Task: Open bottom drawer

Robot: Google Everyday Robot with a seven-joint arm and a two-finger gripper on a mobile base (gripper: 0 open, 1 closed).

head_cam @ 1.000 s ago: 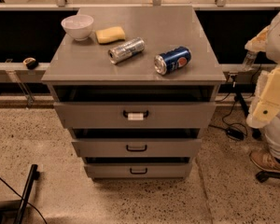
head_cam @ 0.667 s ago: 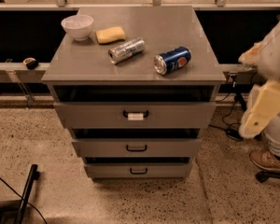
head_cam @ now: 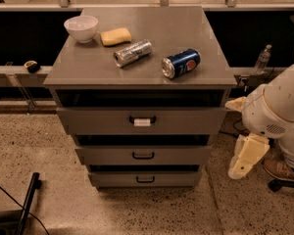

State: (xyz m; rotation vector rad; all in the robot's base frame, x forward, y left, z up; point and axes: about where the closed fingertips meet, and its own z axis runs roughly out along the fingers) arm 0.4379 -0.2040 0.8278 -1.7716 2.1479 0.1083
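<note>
Our gripper (head_cam: 246,156) has dropped low beside the cabinet (head_cam: 88,68), closer to the bottom drawer (head_cam: 112,179), whose handle (head_cam: 145,179) is still untouched. It's released, not clenched.

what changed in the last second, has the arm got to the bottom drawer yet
The arm swung down and slightly left, bringing the gripper low beside the right side of the cabinet, apart from it and holding nothing. The bottom drawer has not moved, and neither have the bowl, sponge, silver can and blue can on top.
</note>
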